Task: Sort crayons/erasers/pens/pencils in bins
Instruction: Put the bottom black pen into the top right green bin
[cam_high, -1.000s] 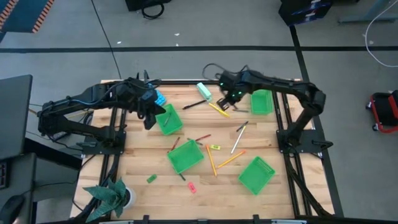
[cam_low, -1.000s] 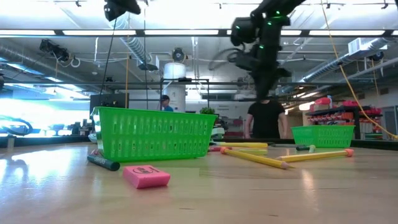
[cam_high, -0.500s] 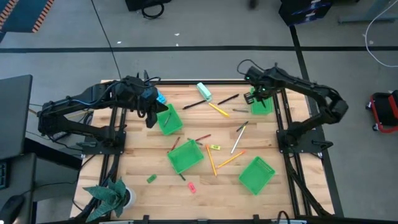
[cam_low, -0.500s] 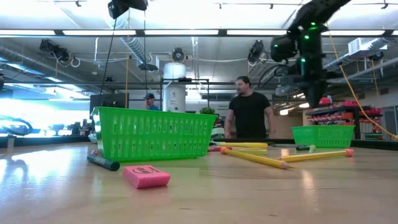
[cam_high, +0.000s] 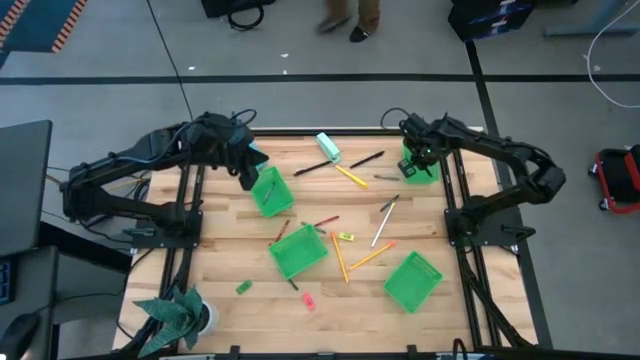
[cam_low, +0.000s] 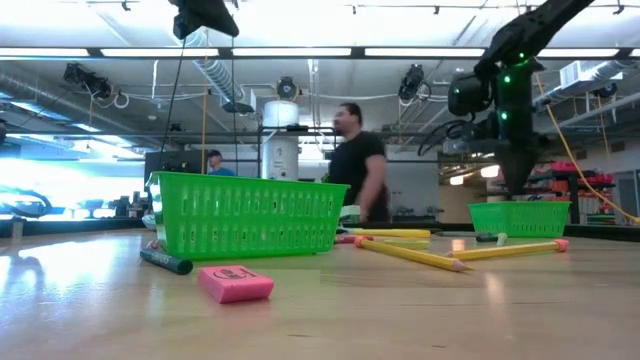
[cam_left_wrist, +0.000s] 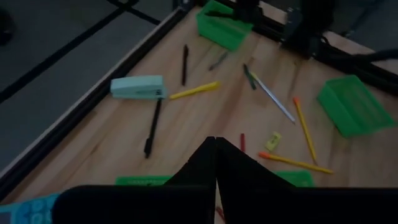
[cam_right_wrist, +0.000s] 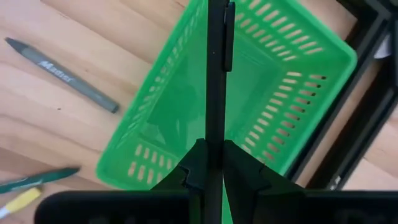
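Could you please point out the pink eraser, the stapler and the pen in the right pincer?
Pink eraser (cam_low: 235, 283), low view, front face.
Stapler (cam_left_wrist: 138, 87), left wrist view, top.
Pen (cam_right_wrist: 216, 81), right wrist view, mid-barrel.

Count, high view: four green bins (cam_high: 271, 192). Erasers (cam_high: 308, 300): three loose: pink, green, yellow. Two robot arms. One teal-and-white block (cam_high: 328, 146). One potted plant (cam_high: 180, 315). Pens, pencils and crayons: count uncertain.

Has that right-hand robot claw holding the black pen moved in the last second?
Yes. The right gripper, shut on a black pen, went from above the table's middle to over the far-right bin.
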